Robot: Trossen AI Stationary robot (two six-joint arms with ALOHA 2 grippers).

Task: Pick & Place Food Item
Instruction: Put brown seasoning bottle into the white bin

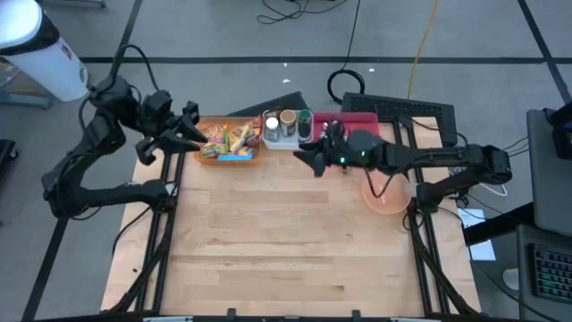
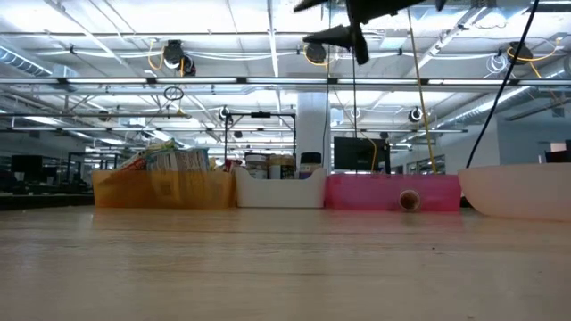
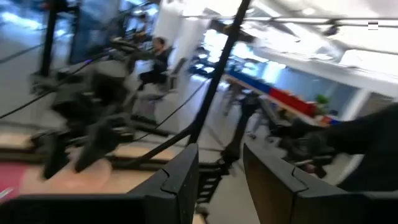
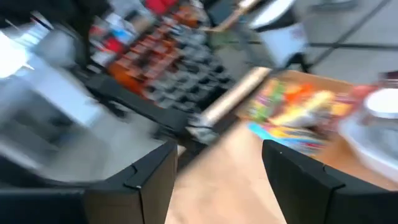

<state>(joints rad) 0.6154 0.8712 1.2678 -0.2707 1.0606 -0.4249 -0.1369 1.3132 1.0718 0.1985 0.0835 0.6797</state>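
Far edge of surface (image 1: 286, 233), row of containers: orange bin (image 1: 231, 154) heaped with colourful food packets (image 1: 228, 137); white tray (image 1: 284, 140) holding jars; pink bin (image 2: 384, 193), contents unclear. Pale pink bowl (image 1: 387, 195) on right side. Left hand (image 1: 192, 134) at orange bin's edge, released, empty. Right hand (image 1: 304, 154) raised beside white tray, released, empty.

A grey floor (image 1: 223, 36) crossed by dark lines runs around the wooden table (image 1: 286, 241), with black and yellow cables (image 1: 420, 45) trailing over it. Overhead, long strip lights (image 2: 134, 18) glow along a ceiling of pipes and metal beams. A white column (image 2: 312, 125) stands behind the table, near a dark monitor (image 2: 357, 153). Farther off, a person (image 3: 155, 59) sits at a desk.
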